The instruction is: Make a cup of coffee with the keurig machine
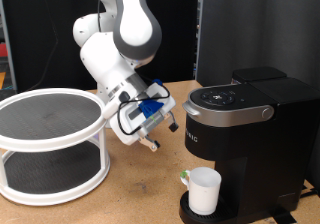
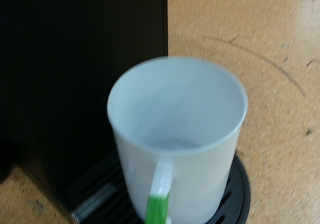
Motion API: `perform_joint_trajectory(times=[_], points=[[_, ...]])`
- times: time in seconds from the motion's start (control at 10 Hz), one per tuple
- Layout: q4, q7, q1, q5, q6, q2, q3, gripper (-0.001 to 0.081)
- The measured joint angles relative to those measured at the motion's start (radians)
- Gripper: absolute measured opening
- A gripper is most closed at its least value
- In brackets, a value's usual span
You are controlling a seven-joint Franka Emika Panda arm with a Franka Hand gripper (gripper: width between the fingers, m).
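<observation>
Exterior and wrist views of a coffee-making set-up on a wooden table (image 1: 140,189). The largest item is the keurig machine (image 1: 250,134), a black body at the exterior view's right with a silver-grey lid handle and round buttons on top; its lid appears to be down. At the exterior view's left stands a white two-tier round rack (image 1: 50,144) with dark mesh shelves, well apart from the machine. The white robot arm (image 1: 120,39) descends from the exterior view's top between rack and machine, and its gripper (image 1: 152,139) hangs above the table, just beside the machine's front face and level with its upper half. The fingers are spread wide open, and nothing is seen between them.

The cup (image 1: 203,191) stands upright on the round drip tray (image 2: 235,189) beneath the brew head, mouth open upward, a position judged to let it catch the brewed coffee; this placing step looks done. In the wrist view the cup (image 2: 178,134) appears empty, its handle turned away from the machine's body, with a green mark on the handle. Relative to the gripper, the cup lies lower and towards the exterior view's right, near but not touching. The wrist camera looks down into the cup, so the hand is tilted towards it
</observation>
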Motion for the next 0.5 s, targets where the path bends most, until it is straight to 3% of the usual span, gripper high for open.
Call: perform_joint_trajectory(times=[0.5], points=[[-0.009, 0.274, -0.044, -0.257, -0.022, -0.199, -0.019, 0.0807]])
